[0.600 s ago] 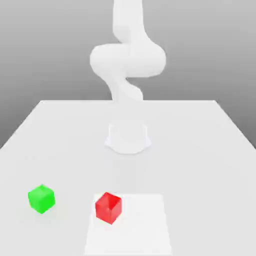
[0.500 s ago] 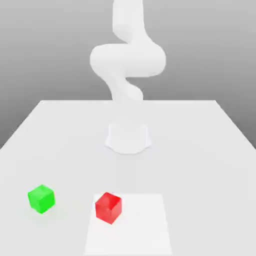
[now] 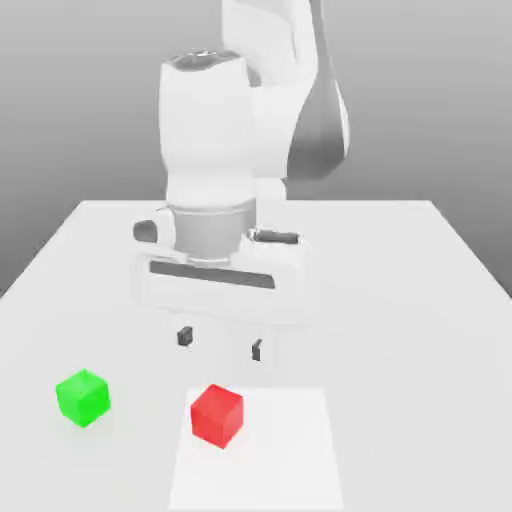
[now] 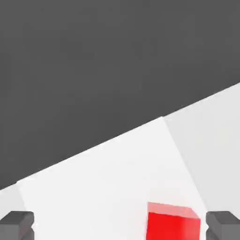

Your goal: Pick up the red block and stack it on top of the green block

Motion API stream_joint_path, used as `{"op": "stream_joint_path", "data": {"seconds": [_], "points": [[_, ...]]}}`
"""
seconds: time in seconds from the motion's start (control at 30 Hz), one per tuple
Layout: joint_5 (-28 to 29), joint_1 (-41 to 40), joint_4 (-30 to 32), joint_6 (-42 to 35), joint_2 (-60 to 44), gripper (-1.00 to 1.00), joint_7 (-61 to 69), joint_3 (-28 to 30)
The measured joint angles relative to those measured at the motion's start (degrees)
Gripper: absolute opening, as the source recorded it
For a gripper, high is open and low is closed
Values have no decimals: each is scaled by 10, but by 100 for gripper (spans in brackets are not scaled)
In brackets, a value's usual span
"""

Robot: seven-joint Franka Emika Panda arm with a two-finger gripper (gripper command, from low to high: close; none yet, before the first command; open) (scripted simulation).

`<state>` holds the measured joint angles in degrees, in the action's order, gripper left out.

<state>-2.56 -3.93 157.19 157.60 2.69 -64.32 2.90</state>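
moved: my arm swung forward, putting my hand (image 3: 220,342) mid-frame above the bench (image 3: 400,300) | hand: wide, empty, ready to straddle | red block (image 3: 217,415) lower centre, just below fingertips | green block (image 3: 82,396) lower left, apart

The white arm (image 3: 240,150) fills the upper centre, its claw (image 3: 220,342) open above the bench (image 3: 400,300). The red block (image 3: 217,415) sits lower centre, the green block (image 3: 82,397) lower left, apart.

exterior view facing arm across table (image 3: 420,260), hand view close, probably angled downward, both sharing red block (image 3: 217,415)
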Motion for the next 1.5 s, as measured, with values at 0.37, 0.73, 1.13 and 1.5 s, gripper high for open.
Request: {"op": "stream_joint_path", "data": {"seconds": [0.37,0.73,1.13,1.5], "points": [[3,-11,1,130,-159,-100,-17,-10],[25,-18,17,29,-43,-100,-23,0],[38,-156,-22,-48,-4,-100,281,112],[-38,-189,-36,47,-116,100,394,92]]}}
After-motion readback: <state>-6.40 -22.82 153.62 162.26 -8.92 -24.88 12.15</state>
